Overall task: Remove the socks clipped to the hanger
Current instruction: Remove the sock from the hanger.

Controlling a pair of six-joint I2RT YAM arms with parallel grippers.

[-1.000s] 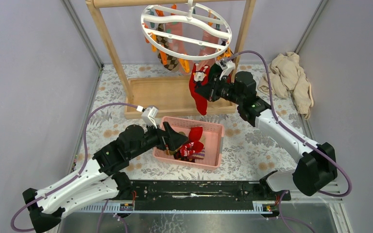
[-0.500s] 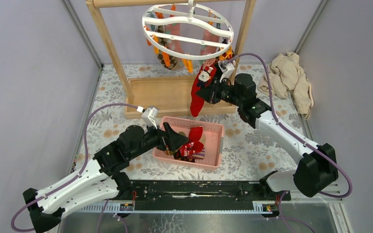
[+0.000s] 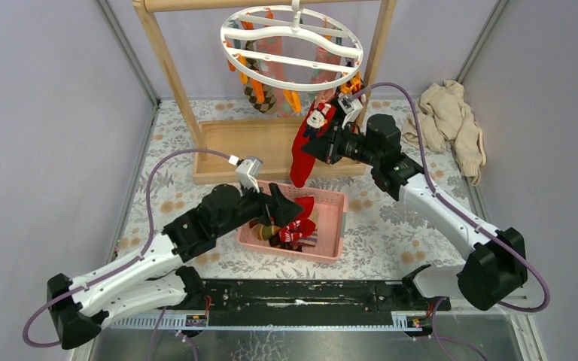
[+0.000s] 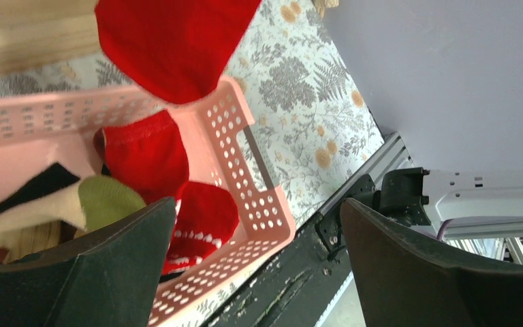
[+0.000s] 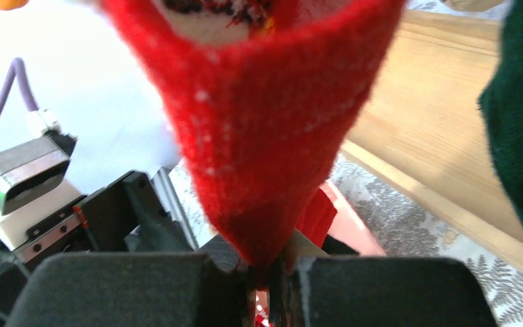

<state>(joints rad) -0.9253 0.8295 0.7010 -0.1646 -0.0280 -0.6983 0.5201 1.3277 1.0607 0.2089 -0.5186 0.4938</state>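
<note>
The white ring hanger hangs from the wooden rack, with several socks clipped under it. A red sock with a white figure at its top hangs below the ring's front right. My right gripper is shut on its middle. In the right wrist view the red sock narrows into the closed right gripper. Whether a clip holds its top I cannot tell. My left gripper stands open over the pink basket; the left wrist view shows nothing between the left gripper fingers.
The pink basket holds loose socks, red and beige. A wooden rack post and its base tray stand behind it. A beige cloth heap lies at the far right. Grey walls close both sides.
The left arm has reached forward and right over the basket. The right gripper has shifted slightly with the red sock, whose toe swung left. The hanger has swung back more level.
</note>
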